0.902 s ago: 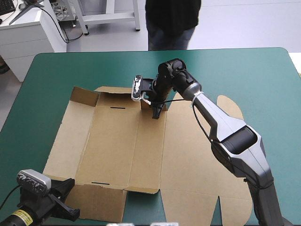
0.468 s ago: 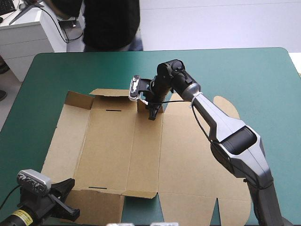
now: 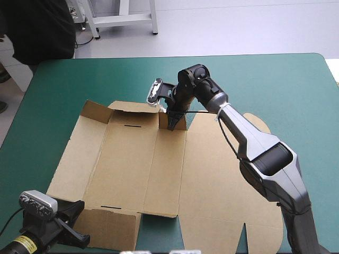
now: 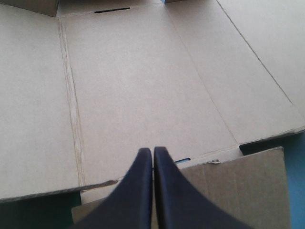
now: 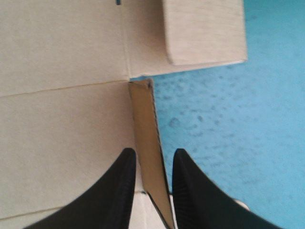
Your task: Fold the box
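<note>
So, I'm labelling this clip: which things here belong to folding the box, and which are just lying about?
In the job: the box, mostly flat; right gripper, opening at its raised far flap; left gripper, shut, over its near edge.
Not in it: only the teal-green cover.

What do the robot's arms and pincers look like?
The right arm is a silver-grey shell with glossy black joints. The left arm shows black with a yellow label. Each ends in jaws: two broad black curved fins tapering to points.
</note>
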